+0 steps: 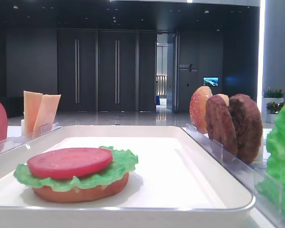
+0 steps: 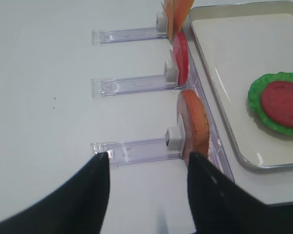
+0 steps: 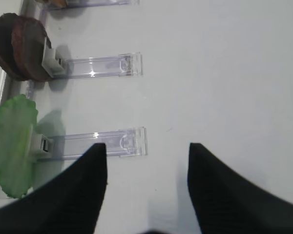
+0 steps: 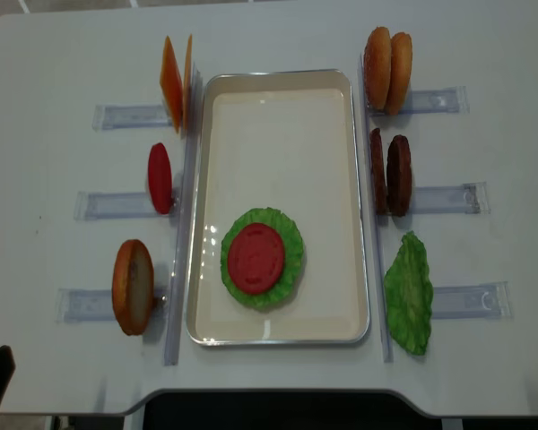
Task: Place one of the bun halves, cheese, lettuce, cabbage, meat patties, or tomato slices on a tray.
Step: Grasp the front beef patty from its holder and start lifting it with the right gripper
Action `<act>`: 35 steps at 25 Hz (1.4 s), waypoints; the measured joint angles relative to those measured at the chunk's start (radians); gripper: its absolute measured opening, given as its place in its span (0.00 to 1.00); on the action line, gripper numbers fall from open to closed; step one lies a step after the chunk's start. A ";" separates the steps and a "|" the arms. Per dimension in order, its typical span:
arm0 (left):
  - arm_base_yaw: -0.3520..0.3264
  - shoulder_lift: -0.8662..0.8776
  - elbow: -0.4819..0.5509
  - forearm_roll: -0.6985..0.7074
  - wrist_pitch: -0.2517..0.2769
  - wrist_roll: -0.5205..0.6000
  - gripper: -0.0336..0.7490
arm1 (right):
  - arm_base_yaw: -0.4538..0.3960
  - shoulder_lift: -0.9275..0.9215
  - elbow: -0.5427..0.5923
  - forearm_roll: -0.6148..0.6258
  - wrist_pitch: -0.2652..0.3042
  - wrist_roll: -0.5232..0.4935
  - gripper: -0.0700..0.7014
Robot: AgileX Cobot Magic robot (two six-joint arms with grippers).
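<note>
On the white tray (image 4: 278,98) lies a flat bun base with lettuce and a tomato slice (image 4: 255,258) on top. Left of the tray, cheese (image 4: 175,72), a tomato slice (image 4: 160,177) and a bun half (image 4: 133,287) stand on edge. To the right stand two bun halves (image 4: 387,70), two meat patties (image 4: 390,175) and lettuce (image 4: 408,294). The cabbage is in view. My left gripper (image 2: 147,158) is open and empty, high over the table's near left corner. My right gripper (image 3: 146,146) hangs open and empty beside the lettuce (image 3: 12,144).
Clear plastic racks (image 4: 117,116) reach outward from each standing piece on both sides of the tray. One rack (image 3: 100,141) lies just ahead of my right gripper's left finger. The table's near edge (image 4: 269,394) runs just below the tray.
</note>
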 joint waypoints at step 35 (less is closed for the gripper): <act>0.000 0.000 0.000 0.000 0.000 0.000 0.34 | 0.000 0.878 -0.511 0.000 -0.005 -0.040 0.49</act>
